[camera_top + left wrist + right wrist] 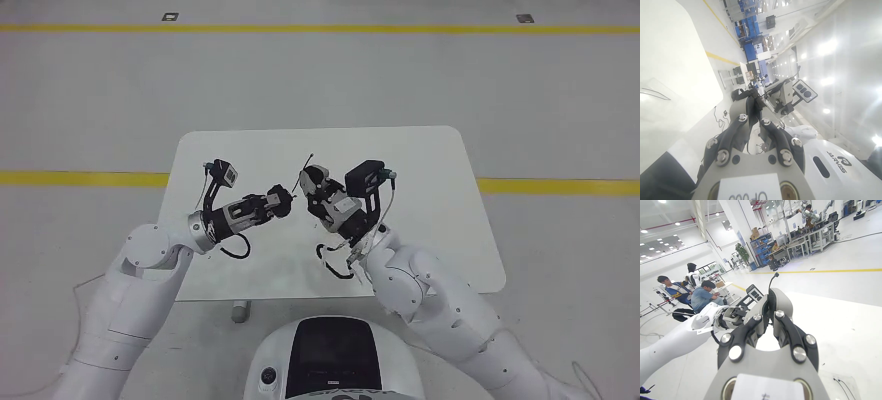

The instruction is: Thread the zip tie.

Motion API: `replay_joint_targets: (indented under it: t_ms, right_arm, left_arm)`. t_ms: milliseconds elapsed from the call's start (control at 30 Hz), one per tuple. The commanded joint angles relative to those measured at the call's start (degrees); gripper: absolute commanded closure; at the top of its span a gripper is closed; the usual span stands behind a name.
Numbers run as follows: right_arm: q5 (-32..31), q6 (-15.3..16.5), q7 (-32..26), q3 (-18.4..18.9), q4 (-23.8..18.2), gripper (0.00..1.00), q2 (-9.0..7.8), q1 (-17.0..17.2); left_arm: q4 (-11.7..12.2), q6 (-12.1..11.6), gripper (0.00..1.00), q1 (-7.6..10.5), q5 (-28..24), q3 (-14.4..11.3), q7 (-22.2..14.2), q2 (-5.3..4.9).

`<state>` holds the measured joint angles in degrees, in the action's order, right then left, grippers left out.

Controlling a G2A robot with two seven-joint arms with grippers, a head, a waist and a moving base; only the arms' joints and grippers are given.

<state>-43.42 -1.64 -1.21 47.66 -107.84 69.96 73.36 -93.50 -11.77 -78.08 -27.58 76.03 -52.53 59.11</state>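
A thin black zip tie [770,284] stands up from between the fingers of my right gripper [769,295], which is shut on its strap. The tie's small square head [776,274] is at the free upper end. From above, the zip tie [304,168] rises from the right gripper [309,184] over the middle of the white table [420,170]. My left gripper [285,199] sits right beside it, tips nearly touching it. The left gripper [753,94] has its dark fingers pressed together. Whether they pinch the tie's tail is hidden.
Spare black zip ties [840,382] lie on a clear sheet on the table near the right arm. The same spare ties [657,93] also show from the left wrist. Both grippers hang above the tabletop. Yellow floor lines run past the table.
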Motion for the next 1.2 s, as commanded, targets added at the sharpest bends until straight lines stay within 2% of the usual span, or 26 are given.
replay_joint_targets:
  t_ms: [0, 200, 333, 467, 733, 900, 1167]
  right_arm:
    - [-0.64, 0.21, 0.27, 0.59, -0.26, 1.0, -0.01, 0.35]
    - [-4.03, 0.62, -0.18, 1.72, -1.33, 1.0, -0.02, 1.41]
    - [-6.1, -0.25, -0.25, 1.68, -1.38, 1.0, 0.23, 1.95]
    - [-6.65, -0.57, -0.12, 1.73, -1.26, 1.0, 0.54, 2.3]
    - [-6.89, -0.55, -0.17, 1.75, -1.25, 1.0, 0.55, 2.27]
    - [-6.89, -0.55, -0.17, 1.75, -1.25, 1.0, 0.55, 2.27]
    - [-6.89, -0.55, -0.17, 1.75, -1.25, 1.0, 0.55, 2.27]
  left_arm:
    - [-0.12, 0.13, 1.0, -0.08, 0.21, -0.1, 0.79, 0.02]
    - [-0.74, 0.18, 1.0, -0.9, 0.37, 0.43, 2.05, -0.16]
    - [-1.23, 0.16, 1.0, -1.73, -0.05, 0.71, 2.73, -0.26]
    - [-1.58, 0.31, 1.0, -2.41, -0.81, 1.18, 3.0, -0.38]
    - [-1.87, 0.37, 1.0, -2.33, -0.48, 1.17, 2.42, -0.44]
    - [-2.11, 0.8, 1.0, -3.29, -0.41, 1.5, 5.42, -0.44]
    - [-2.77, 1.55, 1.0, -4.59, -1.88, 2.68, 6.06, -0.66]
